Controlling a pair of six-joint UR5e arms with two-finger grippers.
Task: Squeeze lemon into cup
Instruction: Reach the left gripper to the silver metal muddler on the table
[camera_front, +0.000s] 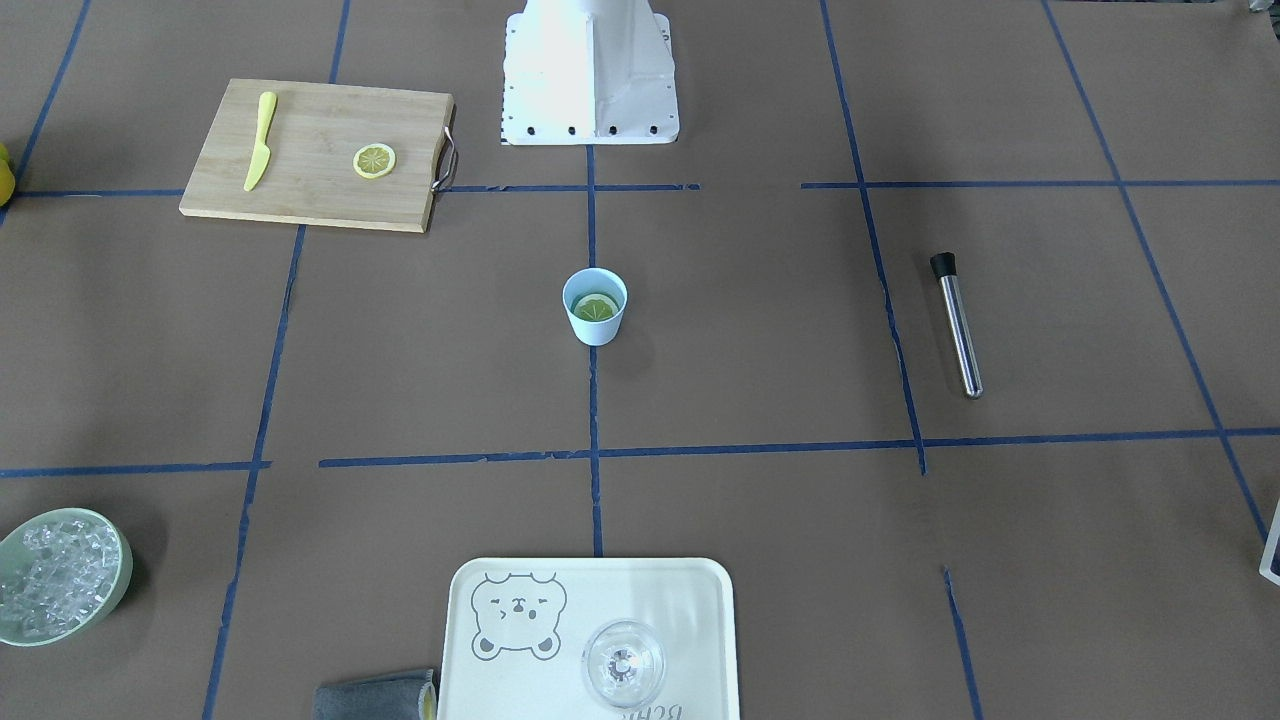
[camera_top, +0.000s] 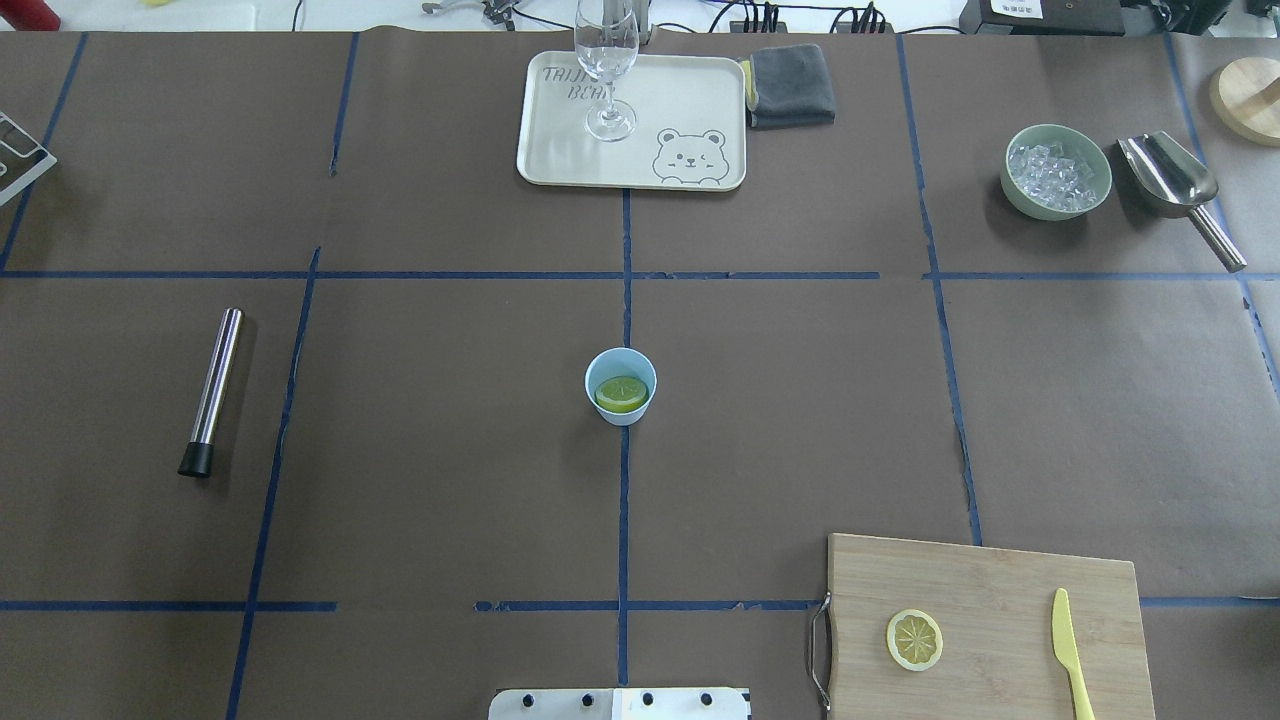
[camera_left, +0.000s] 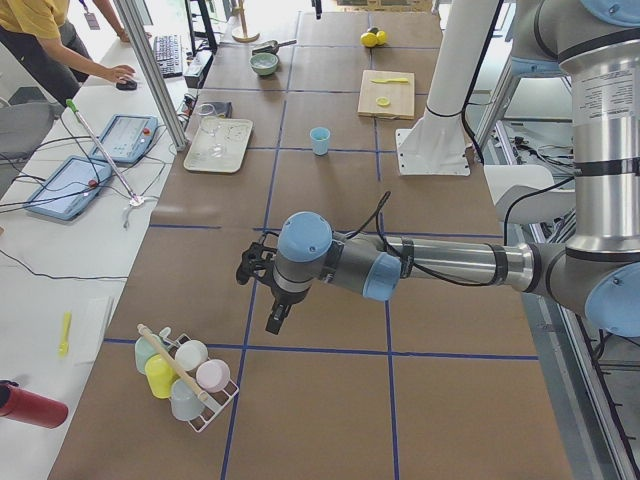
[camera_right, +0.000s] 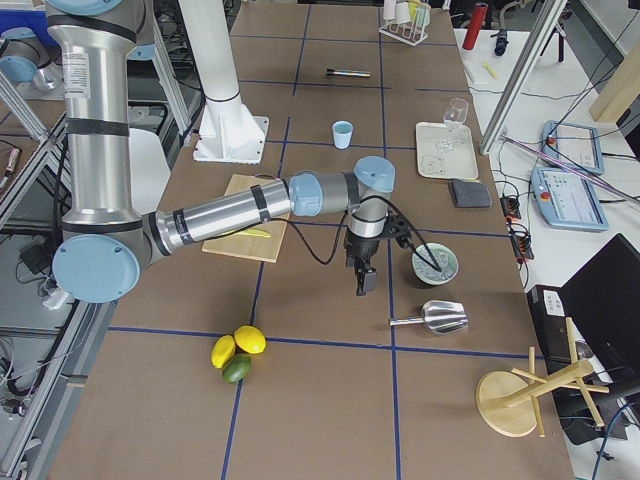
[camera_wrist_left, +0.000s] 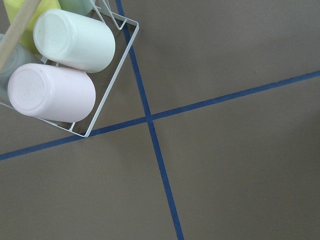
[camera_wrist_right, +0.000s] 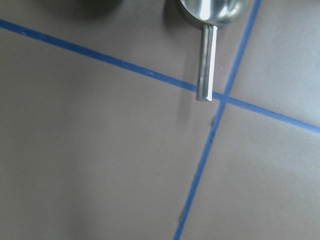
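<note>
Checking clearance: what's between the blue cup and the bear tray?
Only bare brown paper crossed by blue tape lines lies between the cup and the tray; the overhead view shows it.

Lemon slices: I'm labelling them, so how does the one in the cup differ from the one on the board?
The cup slice sits tilted inside the cup and looks greenish; the board slice lies flat on the board, pale yellow. Both are round with segmented faces.

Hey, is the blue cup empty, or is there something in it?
Not empty: the cup stands upright with a lemon slice lying inside it, below the rim.
</note>
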